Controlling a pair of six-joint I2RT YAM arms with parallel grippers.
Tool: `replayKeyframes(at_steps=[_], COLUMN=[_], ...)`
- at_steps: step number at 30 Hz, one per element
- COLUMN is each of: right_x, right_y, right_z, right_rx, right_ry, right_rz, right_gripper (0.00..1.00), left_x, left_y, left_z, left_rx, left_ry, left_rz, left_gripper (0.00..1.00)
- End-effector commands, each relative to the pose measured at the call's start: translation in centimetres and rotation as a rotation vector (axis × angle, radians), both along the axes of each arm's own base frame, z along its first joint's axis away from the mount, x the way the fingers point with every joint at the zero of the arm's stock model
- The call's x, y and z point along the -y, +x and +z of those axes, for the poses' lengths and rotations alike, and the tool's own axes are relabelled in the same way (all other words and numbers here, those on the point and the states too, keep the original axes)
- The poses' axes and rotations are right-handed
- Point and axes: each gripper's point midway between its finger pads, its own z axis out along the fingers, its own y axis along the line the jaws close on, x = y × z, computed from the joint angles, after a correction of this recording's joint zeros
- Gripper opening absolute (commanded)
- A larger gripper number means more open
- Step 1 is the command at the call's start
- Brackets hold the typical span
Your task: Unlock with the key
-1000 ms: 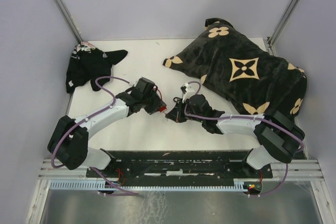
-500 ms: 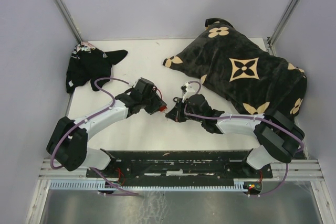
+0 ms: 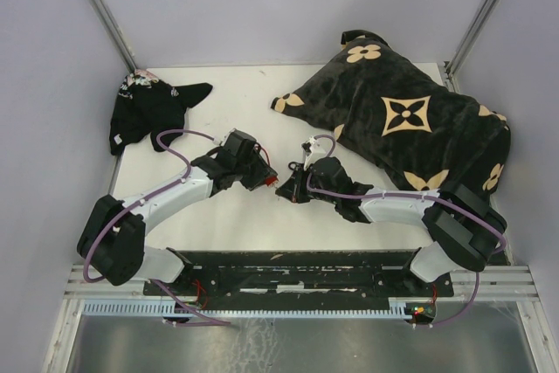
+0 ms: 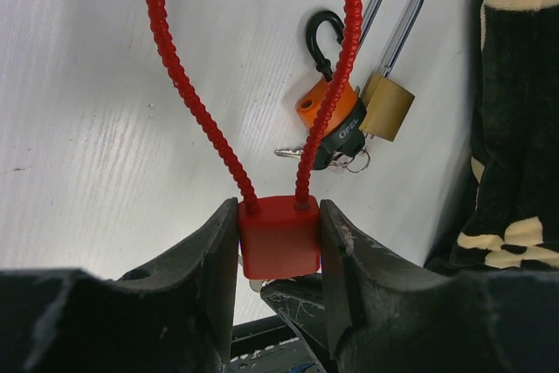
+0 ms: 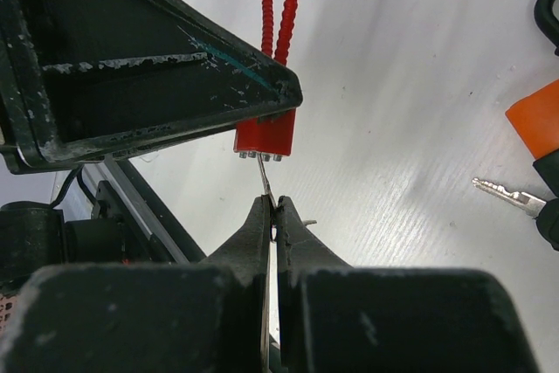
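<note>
The left gripper (image 4: 278,216) is clamped on the red lock (image 4: 279,242). The lock's square body sits squarely between the two jaws, touching both. Its red ribbed cable (image 4: 179,76) loops out ahead of the jaws over the white table (image 4: 105,128).

The right gripper (image 5: 273,211) is pinched tight on a thin key (image 5: 265,181). The blade sticks out straight ahead of the closed jaws, and its tip meets the underside of the red lock. It is not clear whether the tip has gone into the keyhole.

Farther ahead of the left jaws and off to their right lie a brass padlock (image 4: 387,107) with a long silver shackle and an orange and black piece (image 4: 325,102) with a black hook, touching each other. To the right of the right jaws a key (image 5: 511,196) on the ring of the orange and black piece lies flat on the table. A dark patterned cushion (image 3: 410,120) and a black cloth (image 3: 144,111) rest well beyond both grippers.
</note>
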Motion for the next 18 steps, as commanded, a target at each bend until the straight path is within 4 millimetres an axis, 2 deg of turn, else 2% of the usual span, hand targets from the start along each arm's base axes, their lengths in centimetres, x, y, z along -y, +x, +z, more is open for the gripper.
replayKeyframes(at_steps=[1, 6, 18], right_x=[-0.9, -0.8, -1.7], right_y=[1.0, 1.1, 1.3], right_z=[2.6, 2.6, 4.2], right_rx=[0.027, -0.019, -0.052], right_ry=[0.057, 0.065, 0.119], right_rz=[-0.035, -0.07, -0.054], right_gripper=[0.01, 0.01, 0.02], left_x=[1.0, 1.1, 2.0], left_y=[0.5, 0.3, -0.5], left_z=[2.0, 1.9, 2.2], left_rx=[0.047, 0.052, 0.095], left_ry=[-0.078, -0.092, -0.111], left_rz=[0.012, 0.025, 0.025], left_gripper=[0.04, 0.03, 0.03])
